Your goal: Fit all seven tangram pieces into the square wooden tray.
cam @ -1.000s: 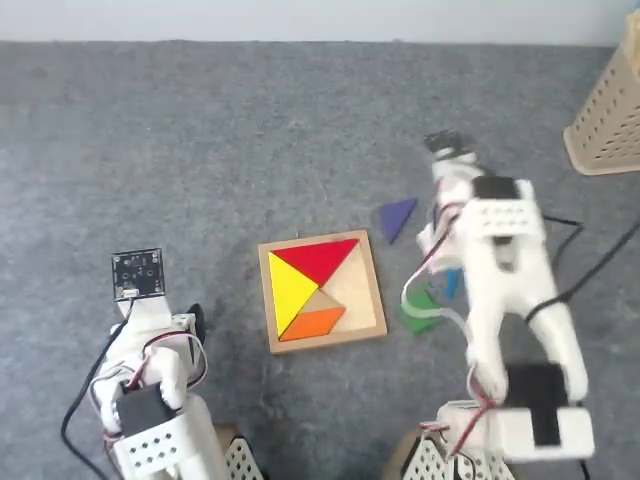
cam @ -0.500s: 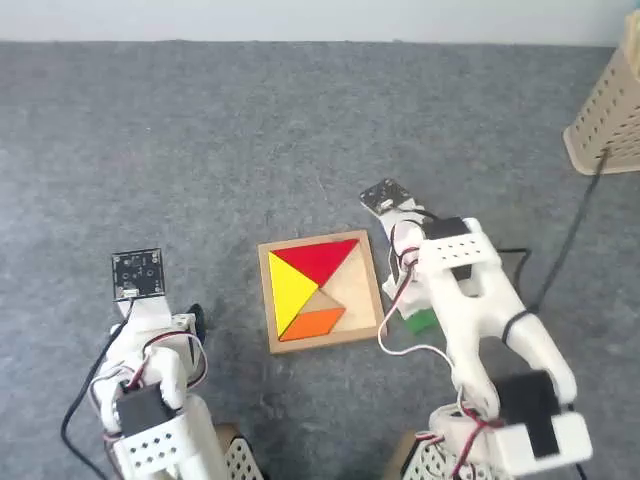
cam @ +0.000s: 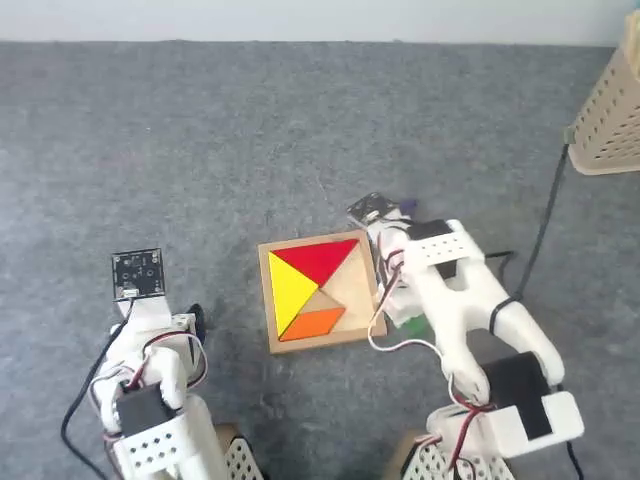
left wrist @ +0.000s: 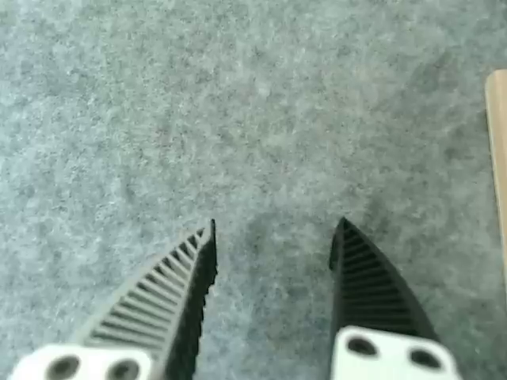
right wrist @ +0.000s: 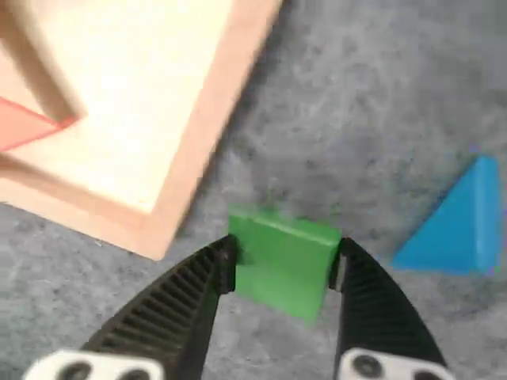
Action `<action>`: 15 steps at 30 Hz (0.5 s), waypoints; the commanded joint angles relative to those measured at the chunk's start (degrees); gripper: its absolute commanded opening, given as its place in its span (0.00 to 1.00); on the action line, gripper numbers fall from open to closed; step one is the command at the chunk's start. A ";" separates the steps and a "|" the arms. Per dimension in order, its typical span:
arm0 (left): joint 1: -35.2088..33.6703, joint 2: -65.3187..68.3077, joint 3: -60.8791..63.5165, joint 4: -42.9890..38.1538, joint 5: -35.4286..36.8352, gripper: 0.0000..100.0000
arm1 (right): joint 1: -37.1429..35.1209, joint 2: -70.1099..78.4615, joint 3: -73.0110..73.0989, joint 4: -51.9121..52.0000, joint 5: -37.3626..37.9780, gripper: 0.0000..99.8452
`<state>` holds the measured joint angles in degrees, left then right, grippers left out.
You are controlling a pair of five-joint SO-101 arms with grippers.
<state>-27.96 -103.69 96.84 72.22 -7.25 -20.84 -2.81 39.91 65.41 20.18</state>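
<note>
While grey carpet surrounds the wooden tray, the green piece lies just beside it; the right gripper clamps it — both fingers touching.

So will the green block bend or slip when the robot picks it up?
Probably no bending: the thick green wooden block looks solid and stiff. It's small, so likely light. Its painted sides look smooth, so it might slip, though the right gripper has ribbed fingers against two flat sides, which should help.

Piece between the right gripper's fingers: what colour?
Green piece, best seen in the right wrist view.
</note>
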 commanded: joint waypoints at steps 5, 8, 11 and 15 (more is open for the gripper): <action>0.35 -0.70 -0.31 0.18 0.53 0.23 | -3.12 0.22 0.79 2.95 -1.23 0.20; 0.35 -0.70 -0.31 0.18 0.53 0.23 | -2.86 0.22 0.79 2.51 -2.99 0.16; 0.35 -0.70 -0.31 0.18 0.53 0.23 | -2.51 0.22 0.79 2.24 -3.16 0.09; 0.35 -0.70 -0.31 0.18 0.53 0.23 | 0.57 0.22 0.62 0.22 -3.25 0.00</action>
<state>-27.96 -103.69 96.84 72.22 -7.25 -22.15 -3.87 39.82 67.25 17.71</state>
